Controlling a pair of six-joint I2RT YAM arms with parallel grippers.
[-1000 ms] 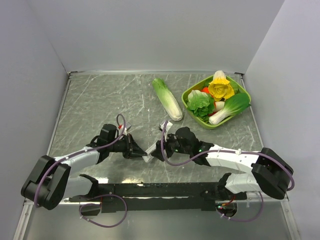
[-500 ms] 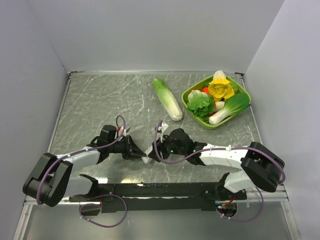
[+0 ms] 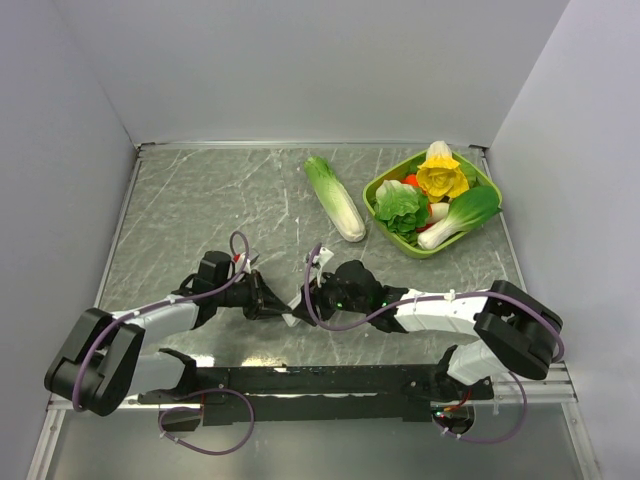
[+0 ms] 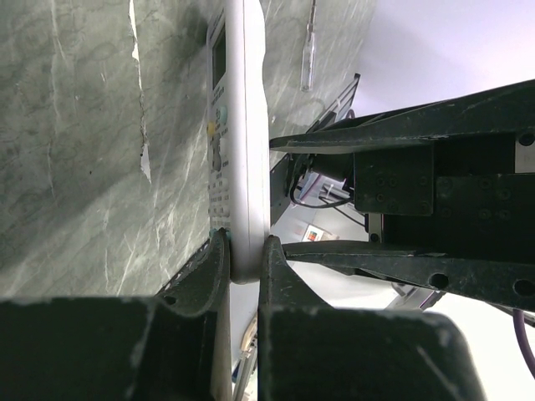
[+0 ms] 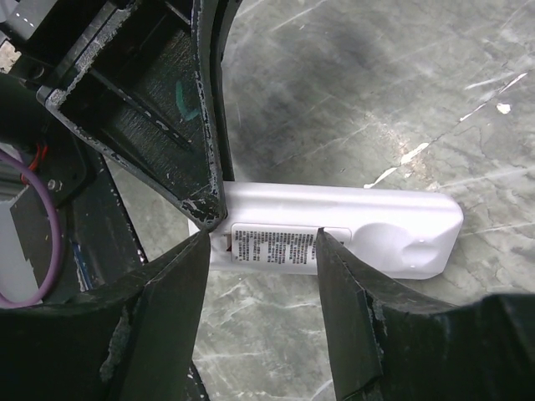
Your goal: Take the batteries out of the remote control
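Note:
The white remote control [image 3: 296,309] is held on edge just above the table between the two arms. My left gripper [image 4: 244,255] is shut on one end of the remote control [image 4: 242,150], its button side facing the table. My right gripper [image 5: 261,242] is open, its fingers [image 5: 338,284] straddling the labelled battery cover on the remote's back [image 5: 334,230]. A small red mark shows at the cover's left edge. No batteries are visible; the cover hides them.
A long pale-green cabbage [image 3: 334,198] lies at the back middle. A green bowl [image 3: 482,184] of toy vegetables stands at the back right. Grey walls close in the table on three sides.
My right arm has moved left toward the remote, bringing its open fingers over the remote's back. The left gripper keeps its hold, almost still.

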